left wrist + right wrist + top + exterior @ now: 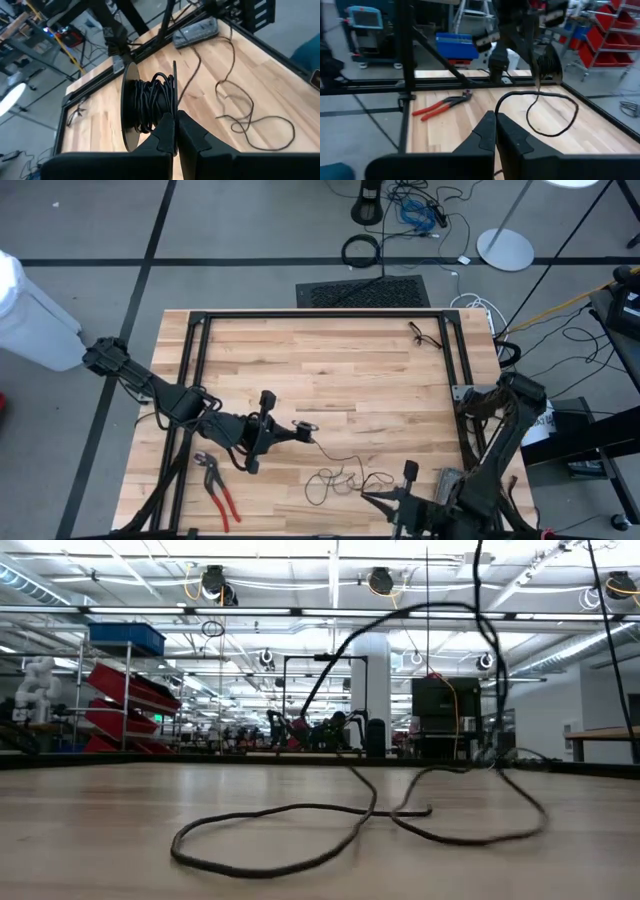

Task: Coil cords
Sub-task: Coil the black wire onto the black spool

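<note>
Cord partly wound on a spool, the rest loose on the counter

Left end effector (283,430) is clamped on the spool (147,107) at counter centre; the cord (335,480) trails toward 5 o'clock in loose loops. Right end effector (375,498), pinched closed on the cord, sits beside those loops. Pliers (218,489) lie at 7 o'clock.

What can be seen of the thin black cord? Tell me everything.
The cord is thin, black and wire-like. Part is wound on a small dark spool held by the shut left gripper. From there it trails across the wooden table and lies in loose, tangled loops near the front edge, close to the shut right gripper.
</note>
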Tool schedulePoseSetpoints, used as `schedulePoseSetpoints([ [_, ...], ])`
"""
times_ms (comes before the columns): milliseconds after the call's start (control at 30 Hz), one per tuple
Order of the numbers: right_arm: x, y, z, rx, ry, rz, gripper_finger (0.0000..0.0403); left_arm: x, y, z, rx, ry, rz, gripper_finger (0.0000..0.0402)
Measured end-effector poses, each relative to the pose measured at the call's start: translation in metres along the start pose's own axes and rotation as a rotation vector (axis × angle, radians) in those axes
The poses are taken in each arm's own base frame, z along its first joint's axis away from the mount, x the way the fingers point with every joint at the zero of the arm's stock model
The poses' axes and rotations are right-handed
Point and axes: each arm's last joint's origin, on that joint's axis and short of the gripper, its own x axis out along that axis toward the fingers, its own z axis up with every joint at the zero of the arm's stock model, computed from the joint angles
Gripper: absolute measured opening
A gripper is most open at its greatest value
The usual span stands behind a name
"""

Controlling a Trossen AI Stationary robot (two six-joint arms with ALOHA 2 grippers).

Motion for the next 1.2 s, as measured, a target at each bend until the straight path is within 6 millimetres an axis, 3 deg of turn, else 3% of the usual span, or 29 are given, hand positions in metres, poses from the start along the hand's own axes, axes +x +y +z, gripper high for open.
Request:
schedulePoseSetpoints([
  [467, -0.013, -0.013, 0.064, -0.139, -0.079, 0.065, 0.0000, -0.001, -0.006, 0.000, 0.007, -0.042, -0.201, 0.0008],
  [900, 0.014, -0.022, 0.114, -0.314, -0.122, 0.124, 0.0000, 0.021, -0.020, -0.004, 0.040, -0.053, -0.371, 0.0008],
  [1200, 0.011, -0.029, 0.137, -0.388, -0.163, 0.106, 0.0000, 0.035, -0.020, -0.008, 0.025, -0.052, -0.426, 0.0008],
])
